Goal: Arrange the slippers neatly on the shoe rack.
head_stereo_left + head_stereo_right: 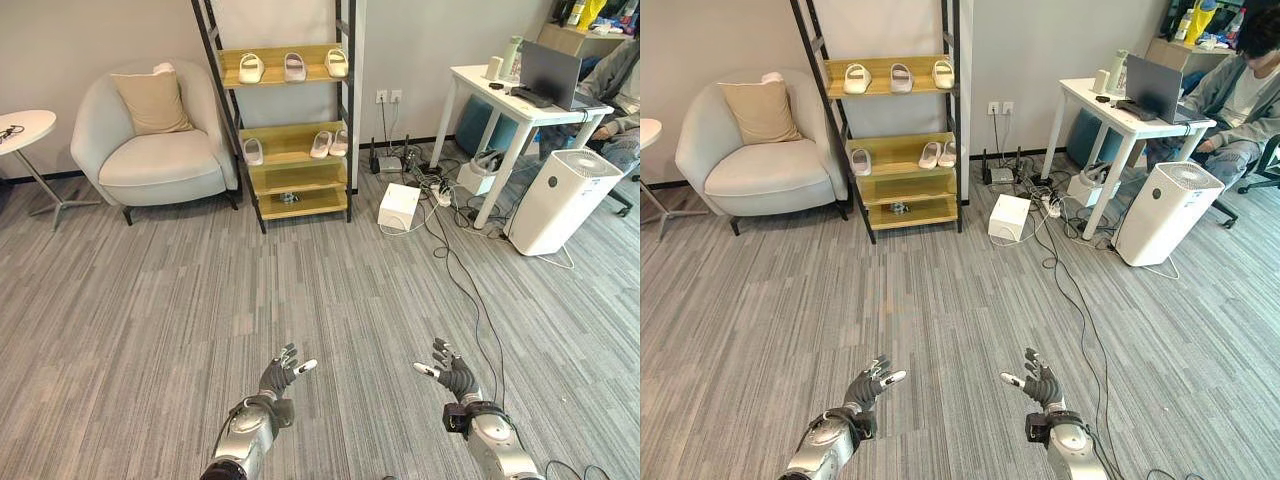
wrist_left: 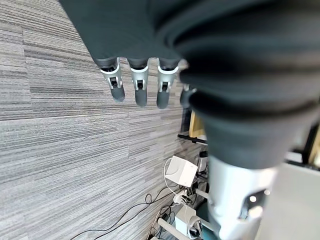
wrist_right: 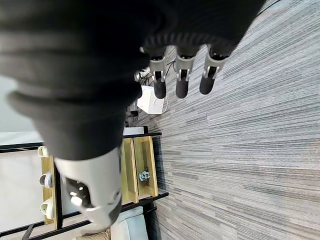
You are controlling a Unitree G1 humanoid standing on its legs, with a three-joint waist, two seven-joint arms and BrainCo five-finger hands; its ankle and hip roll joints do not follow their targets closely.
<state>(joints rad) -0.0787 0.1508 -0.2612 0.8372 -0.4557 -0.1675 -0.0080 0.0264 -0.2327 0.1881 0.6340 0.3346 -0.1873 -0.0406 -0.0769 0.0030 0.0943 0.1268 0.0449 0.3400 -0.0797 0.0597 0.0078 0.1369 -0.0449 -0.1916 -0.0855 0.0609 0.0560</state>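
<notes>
A wooden shoe rack (image 1: 285,140) with a black frame stands against the far wall. Three pale slippers (image 1: 292,66) lie in a row on its top shelf. On the middle shelf one slipper (image 1: 253,151) sits at the left and two slippers (image 1: 330,143) lie together at the right. A small dark item (image 1: 289,197) lies on a lower shelf. My left hand (image 1: 277,378) and right hand (image 1: 455,377) hover high over the carpet far in front of the rack, both open with fingers spread and nothing in them.
A cream armchair (image 1: 150,140) with a tan cushion stands left of the rack, a round side table (image 1: 25,128) further left. Right of the rack lie a white box (image 1: 399,206) and loose cables (image 1: 455,250), then a white desk (image 1: 500,100), an air purifier (image 1: 560,200) and a seated person (image 1: 1240,95).
</notes>
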